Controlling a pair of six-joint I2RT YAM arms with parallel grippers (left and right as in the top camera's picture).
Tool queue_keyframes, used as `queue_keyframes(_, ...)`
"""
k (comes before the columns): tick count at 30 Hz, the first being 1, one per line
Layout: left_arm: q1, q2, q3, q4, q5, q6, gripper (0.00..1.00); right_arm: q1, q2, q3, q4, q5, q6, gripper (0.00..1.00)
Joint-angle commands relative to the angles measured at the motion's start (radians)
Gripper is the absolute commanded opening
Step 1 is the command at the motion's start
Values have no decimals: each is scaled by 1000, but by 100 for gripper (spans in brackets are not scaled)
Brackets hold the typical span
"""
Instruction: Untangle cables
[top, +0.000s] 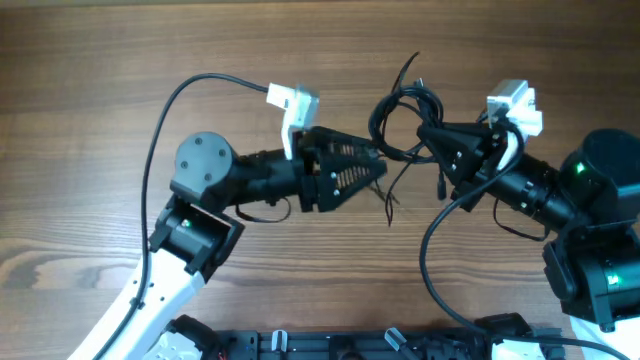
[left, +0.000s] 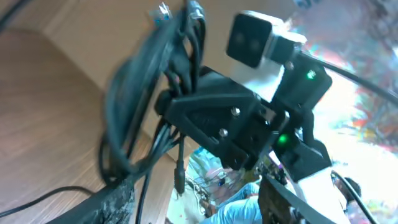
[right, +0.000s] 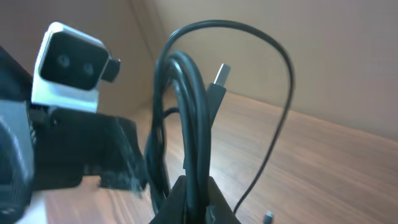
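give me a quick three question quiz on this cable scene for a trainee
1. True or false: the right tool is shut on the cables.
2. The left tool is: A) open, B) shut on the cables, C) out of view.
3. Fill in: the table under both arms is made of ____.
Key: 1 true; 2 A; 3 wood.

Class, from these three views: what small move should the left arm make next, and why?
Probably ease the left gripper forward and close on one loop of the cables: its jaws stand open beside the bundle, which the right gripper clamps.
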Motion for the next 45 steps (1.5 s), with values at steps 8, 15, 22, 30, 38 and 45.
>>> queue_keyframes(8,-20,-2,12,30,-63,53,66,-1,-1,-1,22,-189,79,4)
queue_keyframes(15,73,-2,12,-124,-74,52,84,-2,-1,-1,68,-138,81,4)
queue_keyframes(22,36,-2,12,-58,-85,53,94,-1,-1,-1,80,-183,115,4)
queue_keyframes(30,-21,-1,12,9,-86,53,21,-1,0,-1,68,-183,116,4)
queue_keyframes(38,-19,-1,12,-189,-102,401,4,-2,-1,-1,-142,235,-53,84)
queue_keyframes(45,-19,-1,12,-509,-148,703,4,-1,-1,-1,-158,275,-437,86)
